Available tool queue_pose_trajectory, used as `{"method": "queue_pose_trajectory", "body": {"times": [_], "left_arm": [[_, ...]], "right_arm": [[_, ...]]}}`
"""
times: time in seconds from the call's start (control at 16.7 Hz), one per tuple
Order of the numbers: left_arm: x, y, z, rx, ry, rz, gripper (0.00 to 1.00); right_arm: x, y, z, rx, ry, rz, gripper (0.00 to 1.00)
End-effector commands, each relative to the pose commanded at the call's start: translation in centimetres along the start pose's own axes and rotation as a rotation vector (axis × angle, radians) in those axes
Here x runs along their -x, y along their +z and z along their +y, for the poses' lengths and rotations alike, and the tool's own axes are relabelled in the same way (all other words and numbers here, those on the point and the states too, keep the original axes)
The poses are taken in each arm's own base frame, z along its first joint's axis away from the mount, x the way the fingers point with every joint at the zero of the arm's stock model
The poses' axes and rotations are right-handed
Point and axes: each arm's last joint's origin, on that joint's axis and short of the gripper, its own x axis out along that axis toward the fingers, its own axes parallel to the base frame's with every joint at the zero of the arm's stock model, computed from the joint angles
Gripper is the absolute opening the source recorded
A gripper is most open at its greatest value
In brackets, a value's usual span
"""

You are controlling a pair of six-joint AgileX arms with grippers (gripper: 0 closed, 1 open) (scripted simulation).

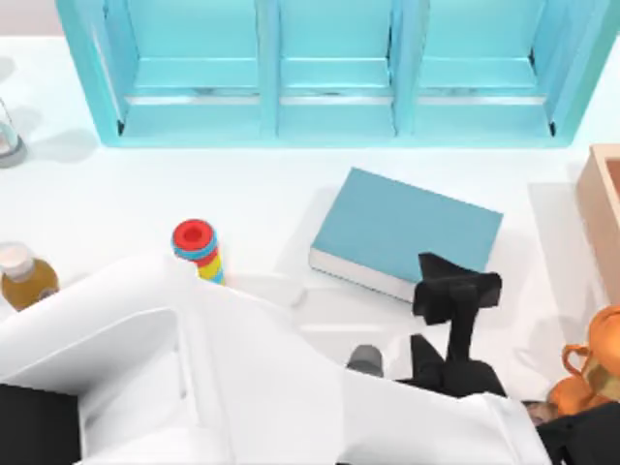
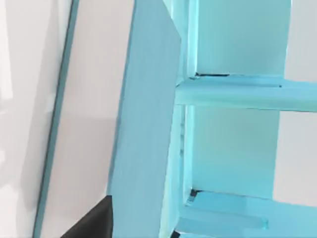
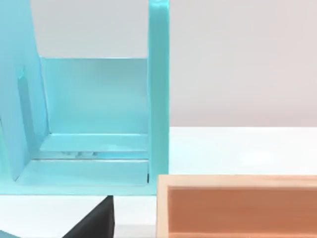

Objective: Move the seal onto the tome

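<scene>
1. The left gripper (image 1: 455, 289) hangs over the near right corner of the tome (image 1: 397, 228); I cannot tell if its jaws are spread or pressed together
2. The tome lies flat at mid-table, just in front of the light-blue cabinet (image 1: 334, 73)
3. I cannot tell where the seal is
4. The right arm (image 1: 581, 441) is parked at the table's near right corner, beside the orange trophy cup (image 1: 593, 363)

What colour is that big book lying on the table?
The tome has a plain teal-blue cover with white page edges, seen best in the top view.
</scene>
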Motion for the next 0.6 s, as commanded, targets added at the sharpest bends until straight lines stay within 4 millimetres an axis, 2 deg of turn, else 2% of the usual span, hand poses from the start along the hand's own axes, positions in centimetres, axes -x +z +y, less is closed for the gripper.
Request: {"method": "queue_pose_trajectory", "body": {"times": [0.12,0.3,0.48,0.6], "left_arm": [[1.0,0.2,0.7,-0.016,-0.006,0.015,1.00],[1.1,0.2,0.8,-0.016,-0.006,0.016,1.00],[0.8,0.2,0.5,-0.016,-0.001,0.011,1.00],[0.0,0.8,-0.6,-0.029,0.016,-0.001,1.00]], "right_arm": [[0.0,0.0,0.0,0.000,0.000,0.000,1.00],[0.0,0.0,0.0,0.000,0.000,0.000,1.00],[0.0,0.0,0.0,0.000,0.000,0.000,1.00],[0.0,0.0,0.0,0.000,0.000,0.000,1.00]]}}
